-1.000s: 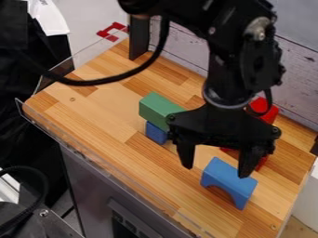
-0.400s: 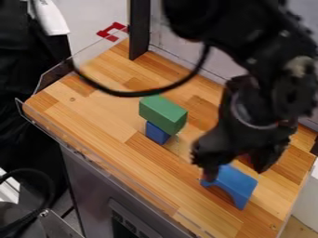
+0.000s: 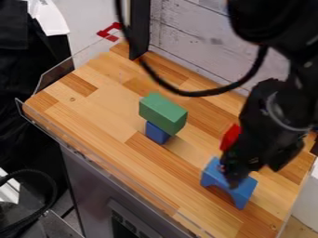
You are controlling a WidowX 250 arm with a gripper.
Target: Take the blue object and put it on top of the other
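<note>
The blue arch [image 3: 245, 189] stands on its two legs at the near right of the worktop [image 3: 102, 109], and the fingers [image 3: 233, 175] are wide apart right by it, maybe so they can fit around it and lift it.

**Solid Brights, Patchwork Grain**

The arched block [image 3: 245, 190] is bright blue, the small block [image 3: 156, 133] deep blue, the long block [image 3: 162, 111] green, another block [image 3: 230, 136] red. The tabletop [image 3: 105, 104] shows tan-and-brown patchwork; the arm [image 3: 271, 111] is black.
</note>
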